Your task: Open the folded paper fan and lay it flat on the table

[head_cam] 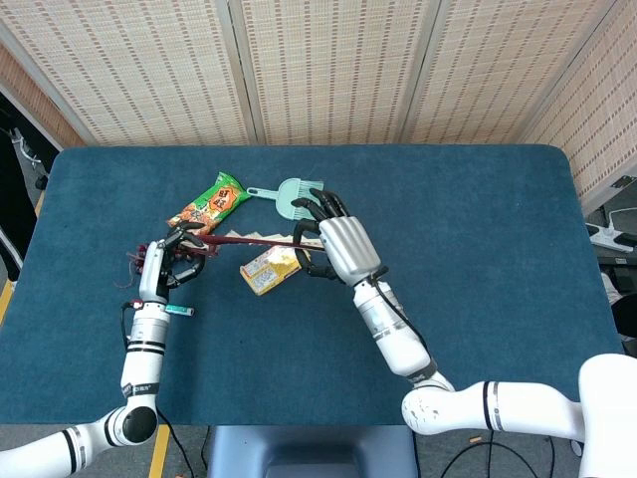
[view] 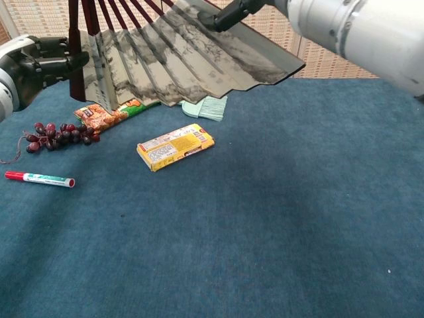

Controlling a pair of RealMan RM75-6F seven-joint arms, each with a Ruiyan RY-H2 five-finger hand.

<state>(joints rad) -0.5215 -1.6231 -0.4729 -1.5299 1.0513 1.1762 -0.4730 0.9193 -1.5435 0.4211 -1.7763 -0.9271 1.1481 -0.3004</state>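
Note:
The paper fan [view: 185, 63] is spread wide in the air above the table, ink landscape on grey paper with dark red ribs. In the head view the fan [head_cam: 254, 239] shows edge-on as a thin line between both hands. My left hand [view: 33, 66] grips the left outer rib near the far left; the same left hand [head_cam: 159, 264] sits over the grapes. My right hand [view: 232, 10] pinches the fan's upper right part, and this right hand [head_cam: 343, 239] hovers right of the yellow box.
Under the fan lie a yellow box [view: 175, 146], a snack bag [view: 106, 114], a teal brush [view: 205, 106], dark grapes [view: 56, 136] and a red-capped marker [view: 40, 179]. The blue tablecloth [view: 278, 212] stretches to the front and right.

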